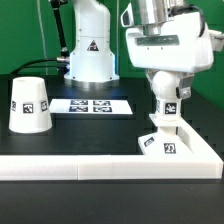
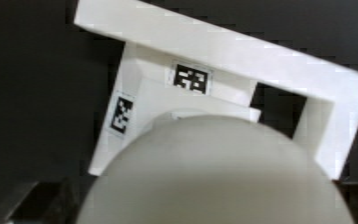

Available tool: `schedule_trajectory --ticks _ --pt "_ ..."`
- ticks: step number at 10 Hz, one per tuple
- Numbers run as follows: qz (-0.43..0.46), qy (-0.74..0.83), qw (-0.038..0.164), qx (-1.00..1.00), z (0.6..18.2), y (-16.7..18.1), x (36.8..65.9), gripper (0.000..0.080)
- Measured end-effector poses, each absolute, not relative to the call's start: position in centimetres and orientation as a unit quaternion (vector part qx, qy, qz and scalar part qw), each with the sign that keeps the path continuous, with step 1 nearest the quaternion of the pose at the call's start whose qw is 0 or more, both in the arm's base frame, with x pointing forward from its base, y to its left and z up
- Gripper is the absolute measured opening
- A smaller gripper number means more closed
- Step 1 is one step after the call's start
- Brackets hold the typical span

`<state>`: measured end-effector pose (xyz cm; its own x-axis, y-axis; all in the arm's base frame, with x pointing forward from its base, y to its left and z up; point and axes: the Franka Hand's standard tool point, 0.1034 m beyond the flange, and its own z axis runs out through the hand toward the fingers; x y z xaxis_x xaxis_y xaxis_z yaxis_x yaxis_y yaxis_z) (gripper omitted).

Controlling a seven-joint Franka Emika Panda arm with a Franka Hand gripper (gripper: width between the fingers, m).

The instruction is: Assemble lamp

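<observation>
My gripper (image 1: pixel 165 95) is shut on the white lamp bulb (image 1: pixel 166 112) and holds it upright over the flat square base (image 1: pixel 158 144). The bulb touches the base. The base stands upright in the corner of the white L-shaped wall (image 1: pixel 100 160), on the exterior view's right. The tapered shade (image 1: pixel 30 105) stands mouth down on the exterior view's left, apart from the arm. In the wrist view the rounded bulb (image 2: pixel 202 165) fills the foreground between the dark fingers of my gripper (image 2: pixel 202 208), with the tagged base (image 2: pixel 176 85) beyond it.
The marker board (image 1: pixel 92 105) lies flat between the shade and the arm. The robot's white pedestal (image 1: pixel 90 55) stands behind it. The wall (image 2: pixel 247 45) runs along the front and turns up at the exterior view's right.
</observation>
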<state>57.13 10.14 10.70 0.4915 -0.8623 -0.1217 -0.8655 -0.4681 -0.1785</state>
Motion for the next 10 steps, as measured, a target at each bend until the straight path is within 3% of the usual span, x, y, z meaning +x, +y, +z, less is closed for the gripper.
schedule_trajectory --ticks 5,10 --pt "-0.018 0.325 0.106 -0.94 10.63 9.98 57.19 0.0698" --pt "-0.068 -0.004 0.065 -0.996 11.19 10.54 57.68 0.0698"
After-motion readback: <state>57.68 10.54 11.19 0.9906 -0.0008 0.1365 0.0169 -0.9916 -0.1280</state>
